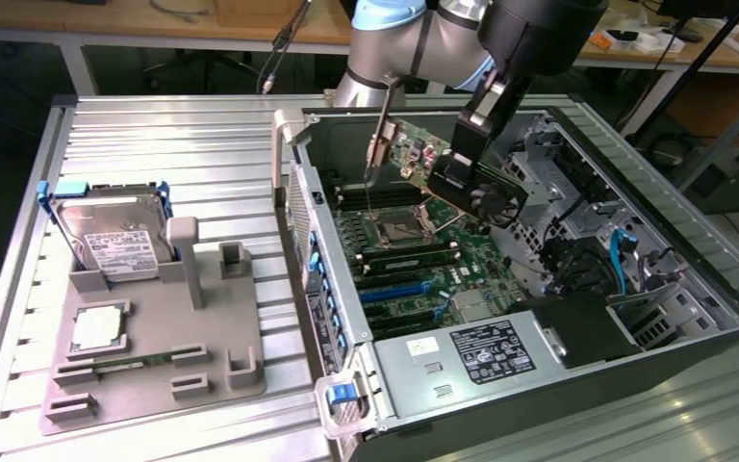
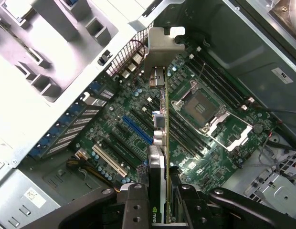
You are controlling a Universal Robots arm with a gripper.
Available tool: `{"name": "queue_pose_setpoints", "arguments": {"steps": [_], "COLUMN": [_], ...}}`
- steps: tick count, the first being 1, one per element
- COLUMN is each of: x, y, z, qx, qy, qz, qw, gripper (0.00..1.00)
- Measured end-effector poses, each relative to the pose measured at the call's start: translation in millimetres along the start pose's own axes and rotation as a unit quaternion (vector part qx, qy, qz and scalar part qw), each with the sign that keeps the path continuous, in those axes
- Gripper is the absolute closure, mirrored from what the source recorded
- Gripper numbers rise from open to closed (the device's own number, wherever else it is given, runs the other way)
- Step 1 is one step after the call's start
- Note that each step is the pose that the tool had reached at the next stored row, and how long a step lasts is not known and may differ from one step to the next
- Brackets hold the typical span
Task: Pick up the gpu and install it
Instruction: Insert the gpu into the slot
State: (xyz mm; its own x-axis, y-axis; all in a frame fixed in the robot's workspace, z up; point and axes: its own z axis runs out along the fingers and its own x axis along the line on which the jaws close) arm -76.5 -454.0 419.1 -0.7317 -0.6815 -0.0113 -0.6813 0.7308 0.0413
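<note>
My gripper (image 1: pixel 469 159) hangs over the open computer case (image 1: pixel 344 327), shut on the gpu (image 1: pixel 475 189). The card is dark, with a round fan and a thin silver end bracket (image 1: pixel 377 144) pointing down toward the case's rear wall. It is held in the air above the motherboard (image 1: pixel 453 265), near the CPU socket (image 1: pixel 398 229). In the wrist view the gpu (image 2: pixel 160 143) is seen edge-on between the fingers (image 2: pixel 133 205) of the gripper (image 2: pixel 160 212), with its bracket (image 2: pixel 162 47) at the far end. It hovers beside the blue slot (image 2: pixel 136 130), apart from the board.
On the exterior view's left a grey fixture tray (image 1: pixel 235 327) holds a hard drive (image 1: pixel 119 241), a CPU (image 1: pixel 97 329) and a RAM stick (image 1: pixel 139 363). Inside the case are the power supply (image 1: pixel 485 356), drive cages and cables (image 1: pixel 620 255).
</note>
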Motion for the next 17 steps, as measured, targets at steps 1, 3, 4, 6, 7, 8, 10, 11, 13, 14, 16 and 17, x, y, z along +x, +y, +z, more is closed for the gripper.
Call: {"name": "queue_pose_setpoints", "arguments": {"steps": [1,3,4,6,7,8,10,11,13,14,16,17], "x": [0.0,0.0,0.0,0.0,0.0,0.0,0.0,0.0,0.0,0.0,0.0,0.0], "y": [0.0,0.0,0.0,0.0,0.0,0.0,0.0,0.0,0.0,0.0,0.0,0.0], "z": [0.0,0.0,0.0,0.0,0.0,0.0,0.0,0.0,0.0,0.0,0.0,0.0], "qx": [0.0000,0.0000,0.0000,0.0000,0.0000,0.0000,0.0000,0.0000,0.0000,0.0000,-0.0001,-0.0001], "qy": [0.0000,0.0000,0.0000,0.0001,0.0001,0.0001,0.0001,0.0001,0.0002,0.0002,0.0002,0.0002], "qz": [0.000,-0.001,-0.001,-0.002,-0.002,-0.002,-0.003,-0.003,-0.004,-0.004,-0.005,-0.005], "qw": [1.0000,1.0000,1.0000,1.0000,1.0000,1.0000,1.0000,1.0000,1.0000,1.0000,1.0000,1.0000], "gripper": [0.73,0.73,0.73,0.73,0.73,0.73,0.73,0.73,0.73,0.73,0.73,0.73]}}
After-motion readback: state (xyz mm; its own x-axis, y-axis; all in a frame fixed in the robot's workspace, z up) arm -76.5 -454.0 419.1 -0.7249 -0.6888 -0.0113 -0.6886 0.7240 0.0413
